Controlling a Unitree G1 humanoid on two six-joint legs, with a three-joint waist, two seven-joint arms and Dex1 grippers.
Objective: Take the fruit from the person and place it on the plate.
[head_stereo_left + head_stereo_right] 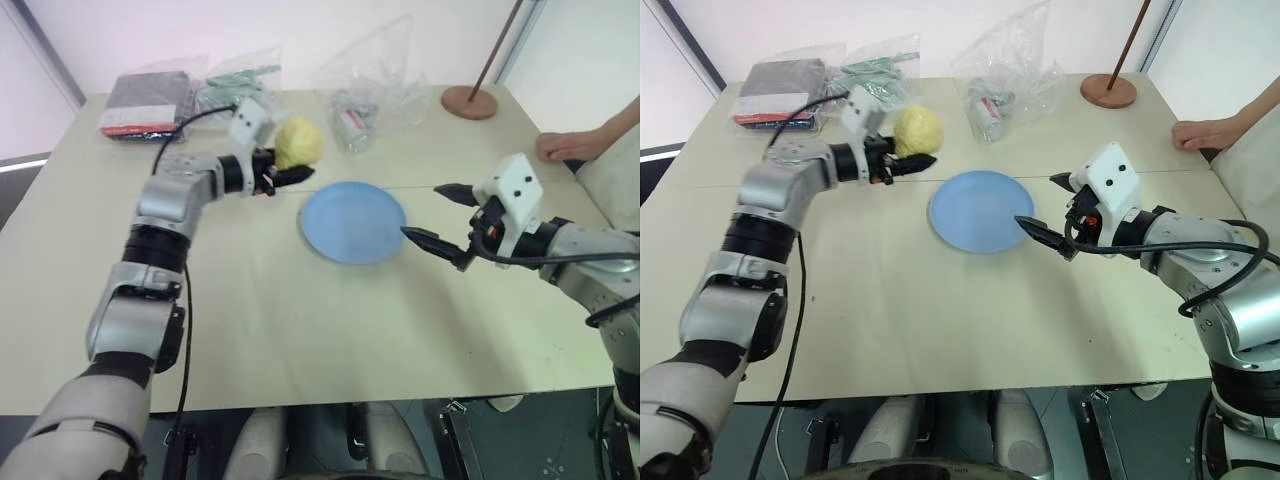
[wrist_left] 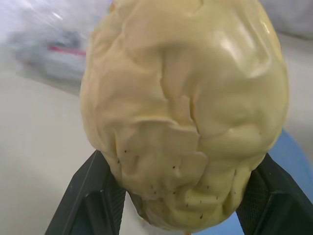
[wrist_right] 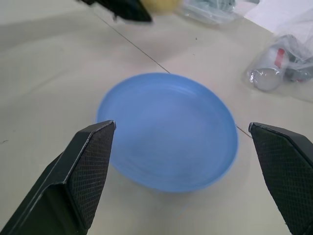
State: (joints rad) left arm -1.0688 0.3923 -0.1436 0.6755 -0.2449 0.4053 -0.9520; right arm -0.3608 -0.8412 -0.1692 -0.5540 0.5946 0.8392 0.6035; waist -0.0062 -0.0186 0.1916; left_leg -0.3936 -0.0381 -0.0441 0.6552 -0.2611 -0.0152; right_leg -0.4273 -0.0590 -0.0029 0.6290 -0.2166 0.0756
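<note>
Nearest us, our right gripper [image 1: 437, 216] hangs with jaws wide apart beside the plate [image 1: 353, 222] on the tabletop [image 1: 300, 320]. Farther off, our left gripper [image 1: 290, 170] has its jaws clamped on the fruit [image 1: 298, 142], held above the tabletop just beyond the plate's rim.

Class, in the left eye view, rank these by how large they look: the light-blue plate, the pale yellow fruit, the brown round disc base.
1. The flat round light-blue plate, clearly largest.
2. and 3. The pale yellow bumpy fruit and the small brown round disc base look about alike; the base sits farther from the camera, so I won't rank them.
</note>
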